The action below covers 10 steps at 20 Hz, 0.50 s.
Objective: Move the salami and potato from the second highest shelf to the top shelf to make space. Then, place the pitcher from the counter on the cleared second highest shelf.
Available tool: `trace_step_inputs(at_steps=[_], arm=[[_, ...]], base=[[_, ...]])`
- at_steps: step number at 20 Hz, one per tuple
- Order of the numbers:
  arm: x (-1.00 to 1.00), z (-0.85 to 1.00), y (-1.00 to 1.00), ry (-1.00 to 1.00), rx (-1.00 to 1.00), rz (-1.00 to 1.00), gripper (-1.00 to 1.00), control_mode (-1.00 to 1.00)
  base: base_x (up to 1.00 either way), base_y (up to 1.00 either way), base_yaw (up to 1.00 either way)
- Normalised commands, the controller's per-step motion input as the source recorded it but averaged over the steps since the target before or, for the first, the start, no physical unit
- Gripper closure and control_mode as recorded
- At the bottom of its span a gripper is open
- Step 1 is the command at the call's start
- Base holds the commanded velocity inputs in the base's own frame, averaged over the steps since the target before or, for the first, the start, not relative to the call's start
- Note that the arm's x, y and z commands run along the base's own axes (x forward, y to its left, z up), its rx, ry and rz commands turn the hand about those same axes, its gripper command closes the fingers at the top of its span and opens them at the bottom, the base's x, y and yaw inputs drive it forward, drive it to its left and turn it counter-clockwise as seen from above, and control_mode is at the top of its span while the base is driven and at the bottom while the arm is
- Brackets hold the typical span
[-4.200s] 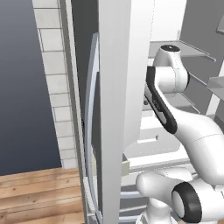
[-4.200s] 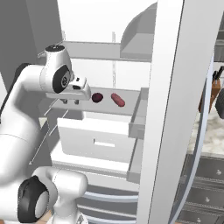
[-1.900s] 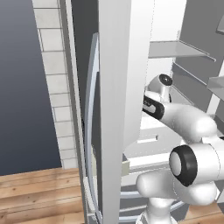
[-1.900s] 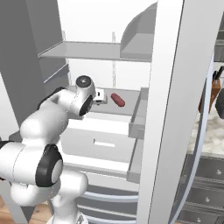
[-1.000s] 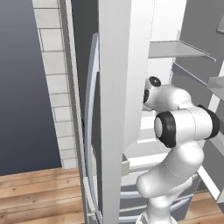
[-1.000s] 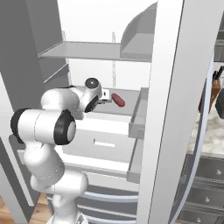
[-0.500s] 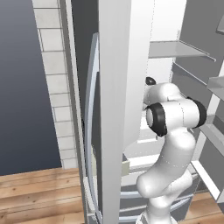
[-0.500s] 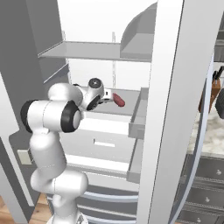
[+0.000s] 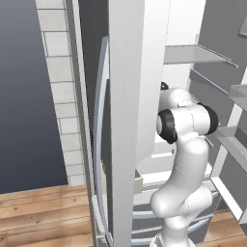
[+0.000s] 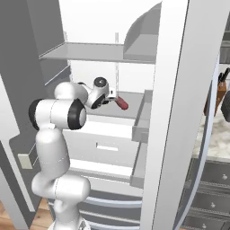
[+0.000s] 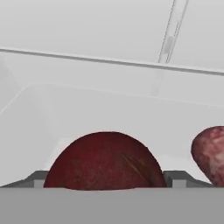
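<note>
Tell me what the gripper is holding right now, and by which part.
Nothing is held yet. The gripper stands open with its fingertips on either side of a dark red rounded item on the fridge shelf, not closed on it. The salami lies beside, untouched.

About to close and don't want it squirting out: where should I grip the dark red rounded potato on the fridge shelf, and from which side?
Grip the dark red rounded potato across its widest middle, coming straight in from the pale grey shelf's open front. Its sides curve away, so an off-centre pinch would likely slip. The gripper's open jaws flank it; the mottled red salami lies apart.
</note>
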Motion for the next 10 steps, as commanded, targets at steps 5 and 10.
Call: trace_step_inputs(at_steps=[5,10], arm=[[0.13,-0.16,0.0,-0.01,0.0,0.0,1.0,-1.0],[-0.33,-0.13,0.0,0.0,0.0,0.0,1.0,-1.0]], base=[[0.0,0.0,0.0],[0.0,0.0,0.0]])
